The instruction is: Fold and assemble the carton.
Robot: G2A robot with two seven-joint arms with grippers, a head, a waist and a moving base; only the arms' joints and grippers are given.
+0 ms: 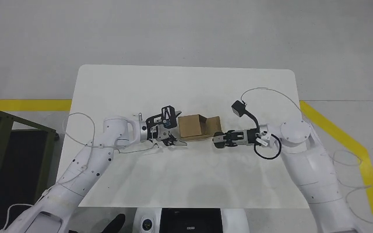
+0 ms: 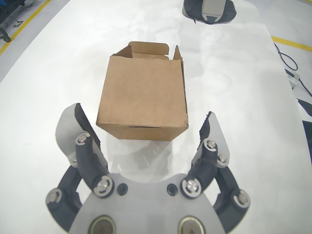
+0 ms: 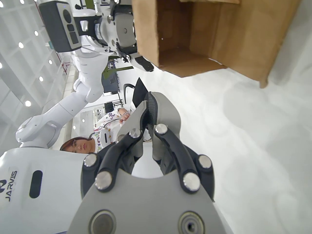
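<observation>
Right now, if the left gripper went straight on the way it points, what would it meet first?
The carton: its closed end sits just ahead of the left gripper, centred between its open jaws. The gap looks small, but depth is unclear.

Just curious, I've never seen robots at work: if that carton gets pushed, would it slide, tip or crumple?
The carton is probably light: thin cardboard, empty inside. On the smooth table it would likely slide rather than tip, as it lies on a broad side. The open end with loose flaps may buckle if squeezed.
</observation>
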